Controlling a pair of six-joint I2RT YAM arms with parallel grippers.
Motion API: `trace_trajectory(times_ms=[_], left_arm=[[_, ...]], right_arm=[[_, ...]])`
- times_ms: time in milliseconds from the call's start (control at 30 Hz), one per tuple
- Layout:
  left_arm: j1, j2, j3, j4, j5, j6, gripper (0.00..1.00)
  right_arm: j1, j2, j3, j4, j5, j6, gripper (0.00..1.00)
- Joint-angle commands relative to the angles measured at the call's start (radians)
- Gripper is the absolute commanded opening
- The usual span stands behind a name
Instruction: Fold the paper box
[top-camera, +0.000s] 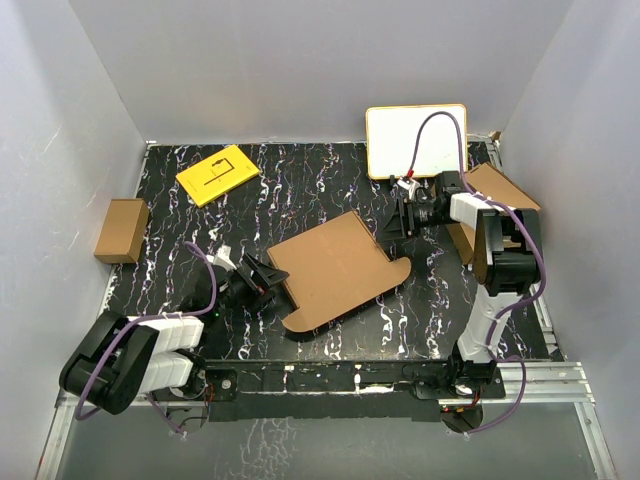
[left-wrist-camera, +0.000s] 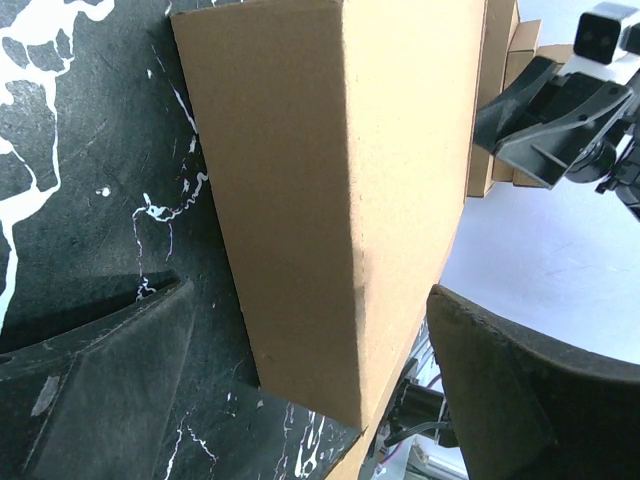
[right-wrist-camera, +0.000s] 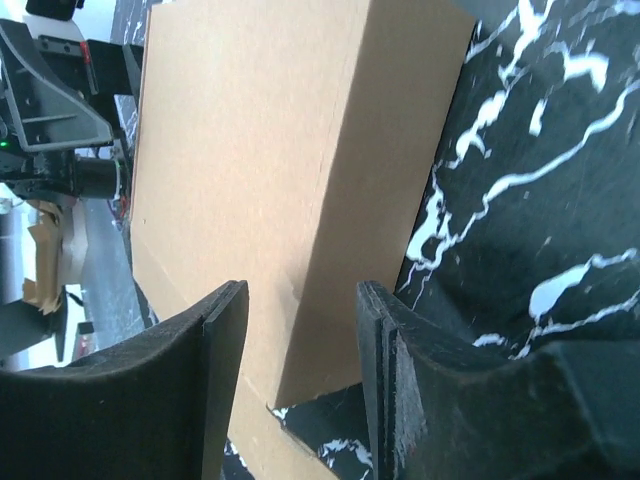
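The paper box (top-camera: 335, 270) is a brown cardboard sheet lying in the middle of the black marbled mat. In the left wrist view one side panel of the paper box (left-wrist-camera: 300, 180) stands folded up. My left gripper (top-camera: 270, 280) sits at the sheet's left edge, open wide; the folded corner lies between its fingers (left-wrist-camera: 100, 380) without touching them. My right gripper (top-camera: 397, 215) is at the far right corner. Its jaws stand apart around the raised fold of the paper box (right-wrist-camera: 260, 150), with a gap on both sides of the fingers (right-wrist-camera: 400, 380).
A small brown box (top-camera: 122, 230) stands at the mat's left edge. A yellow card (top-camera: 217, 174) lies at the back left, and a white board (top-camera: 416, 140) leans at the back right. More cardboard (top-camera: 500, 190) sits behind the right arm.
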Motion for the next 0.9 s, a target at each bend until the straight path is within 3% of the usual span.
trace_trajectory(times_ms=[0,267,500,867], left_arm=[[0.002,0.006,0.011,0.01,0.008,0.015,0.97],[0.002,0.03,0.02,0.006,0.014,0.033,0.97],[0.002,0.049,0.033,0.007,0.029,0.046,0.97],[0.002,0.061,0.028,0.038,0.022,0.014,0.97]], right_arm=[[0.015,0.044,0.109,-0.008,-0.005,-0.022,0.52],[0.08,0.144,0.215,-0.039,0.002,0.0,0.48],[0.061,0.149,0.176,0.019,-0.021,0.063,0.26],[0.026,0.14,0.08,0.145,0.014,0.168,0.14]])
